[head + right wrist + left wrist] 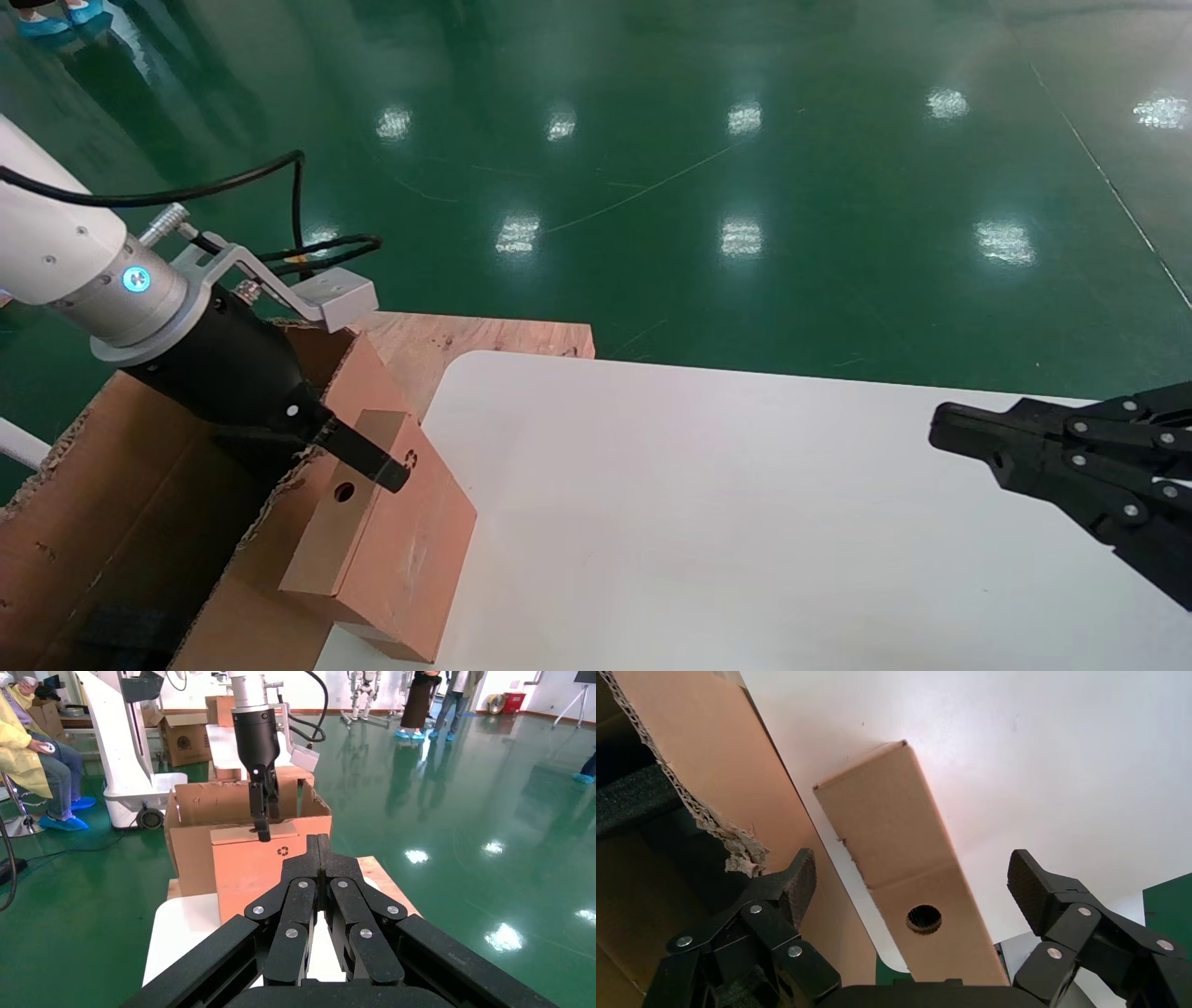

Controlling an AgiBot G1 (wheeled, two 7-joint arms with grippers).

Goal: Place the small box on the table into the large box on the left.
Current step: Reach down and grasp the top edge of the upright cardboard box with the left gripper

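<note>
The left tool [372, 466] hangs at the lower left of the head frame, right over the small flat brown cardboard box [391, 550]. That box stands on edge on the smooth white bench [745, 522], upright by itself just beside the outer wall of the big brown corrugated carton with ragged torn edges [140, 503]. So it is beside the carton, not in it.

In the left wrist view the fingers [796, 885] are spread wide, with the box's narrow top face and its round hole between them, nothing pinched.

The risks, as I judge them: smooth cardboard, a thin upper edge, ribbed black pads. If the tool closes off-centre the box could twist or tip flat onto the glossy bench. One finger sits close to the carton's frayed lip [736, 850] and could snag the soft torn corrugation or shove the wall. Lifted too low, the box could catch that ragged rim above the dark foam-lined inside.

The right tool [968, 438], pressed together, is parked at the right edge.
</note>
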